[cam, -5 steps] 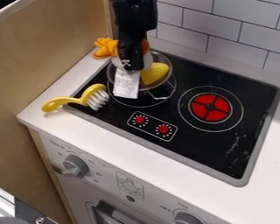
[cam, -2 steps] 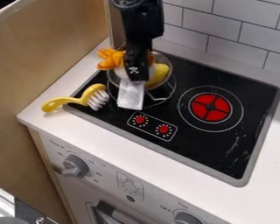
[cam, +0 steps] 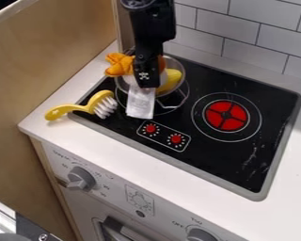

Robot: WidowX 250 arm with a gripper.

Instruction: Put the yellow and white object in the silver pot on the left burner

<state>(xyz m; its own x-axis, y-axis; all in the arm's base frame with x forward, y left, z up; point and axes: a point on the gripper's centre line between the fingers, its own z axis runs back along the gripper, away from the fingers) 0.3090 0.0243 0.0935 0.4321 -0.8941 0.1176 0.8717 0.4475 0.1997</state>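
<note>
Though I can't tell if the black metal tool (cam: 147,84) over the round silver pot (cam: 183,76) is open or shut, the yellow plastic brush (cam: 98,101) with white bristles (cam: 105,108) lies down and left of it, handle (cam: 60,111) pointing away, but it need not go that way.

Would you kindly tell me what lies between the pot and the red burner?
Between the pot and the red burner lies bare black cooktop, seen in the camera view.
</note>
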